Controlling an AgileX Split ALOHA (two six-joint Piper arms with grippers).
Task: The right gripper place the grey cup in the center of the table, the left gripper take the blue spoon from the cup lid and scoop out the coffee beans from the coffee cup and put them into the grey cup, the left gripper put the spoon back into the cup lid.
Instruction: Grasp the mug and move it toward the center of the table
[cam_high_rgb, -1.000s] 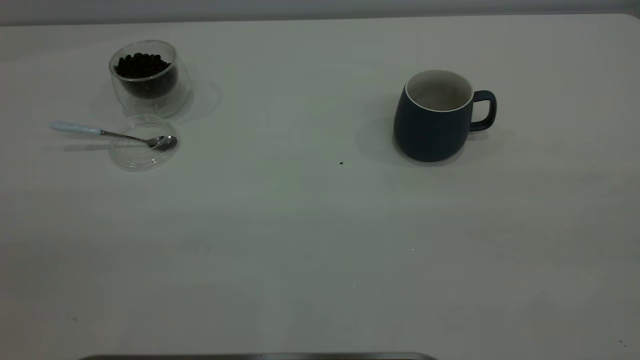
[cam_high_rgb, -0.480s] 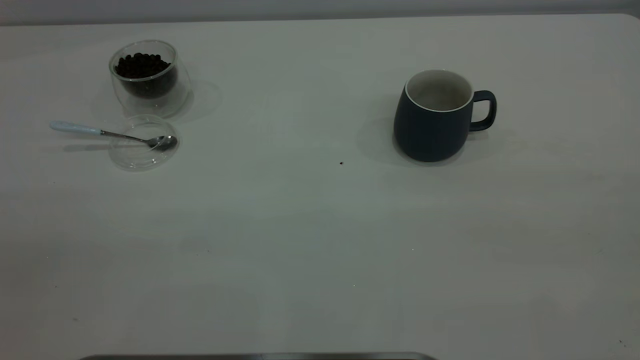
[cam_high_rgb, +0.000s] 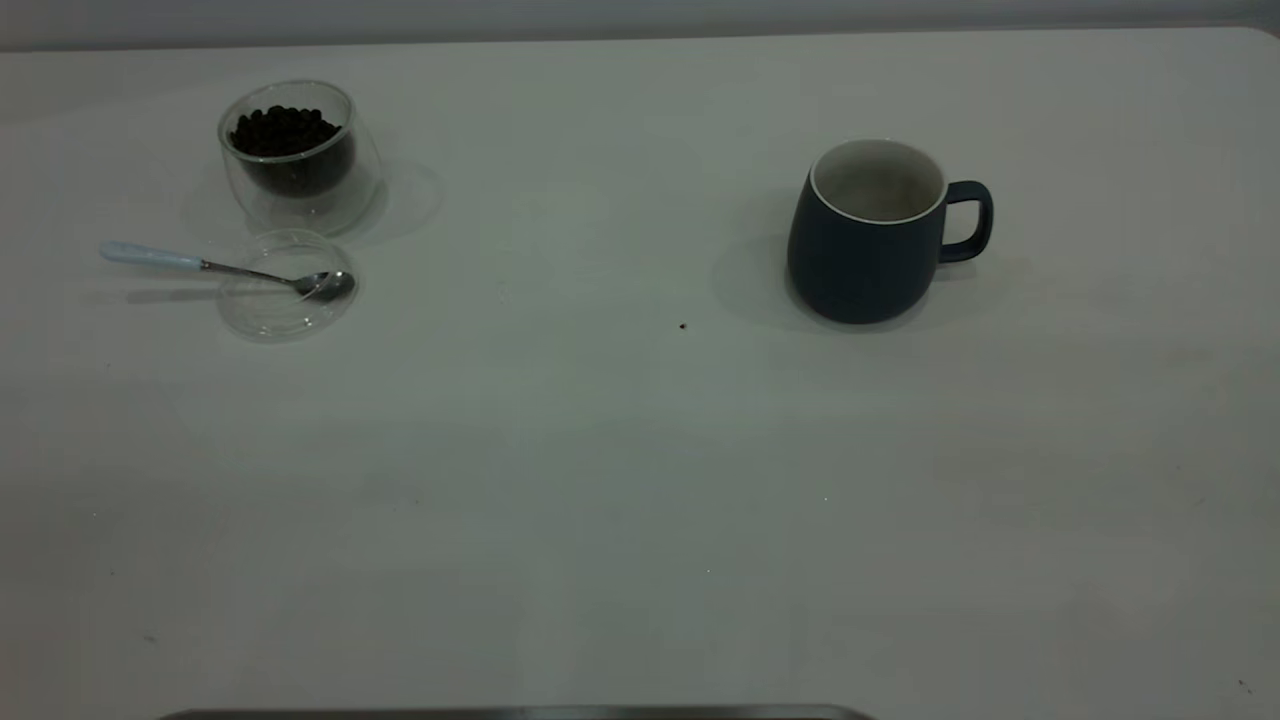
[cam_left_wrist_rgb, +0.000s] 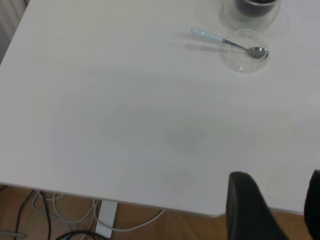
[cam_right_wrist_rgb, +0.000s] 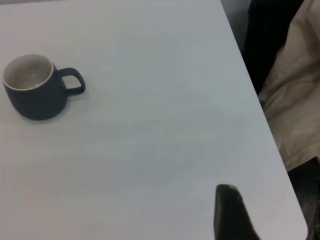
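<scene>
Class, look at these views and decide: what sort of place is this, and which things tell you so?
Probably a robot lab or test bench, not a kitchen: a bare white table with a few staged props, loose cables on the wooden floor beneath, and the left gripper at the table's edge.

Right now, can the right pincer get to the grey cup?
Probably yes. The grey cup stands alone on bare table, handle toward the right arm's side, and nothing lies between it and the right pincer, which hangs near the table's edge.
</scene>
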